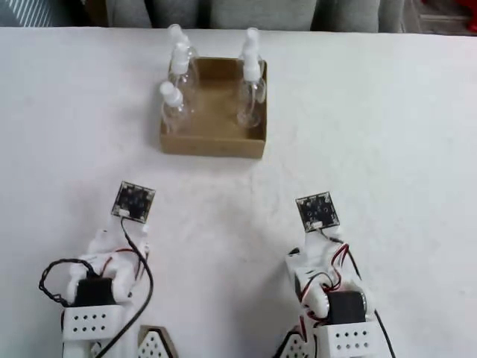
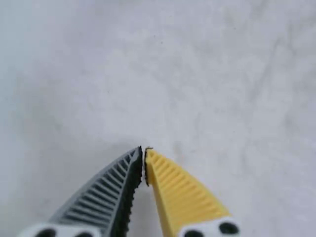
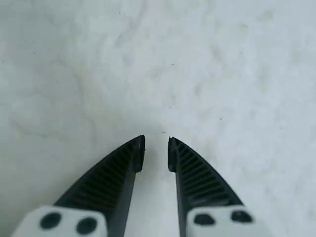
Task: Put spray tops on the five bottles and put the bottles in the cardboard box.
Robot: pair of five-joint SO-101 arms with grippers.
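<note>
The cardboard box (image 1: 214,142) stands at the middle far side of the table. Several clear bottles with white spray tops stand upright inside it, among them one at the near left (image 1: 173,104) and one at the right (image 1: 252,93). The left arm (image 1: 104,280) and the right arm (image 1: 328,294) sit folded at the near edge, well short of the box. My left gripper (image 2: 144,150) is shut, its grey and yellow tips touching over bare table. My right gripper (image 3: 156,140) is open by a narrow gap with nothing in it.
A white cloth (image 1: 373,134) covers the table, with free room on both sides of the box and between the box and the arms. Chair backs (image 1: 261,11) line the far edge.
</note>
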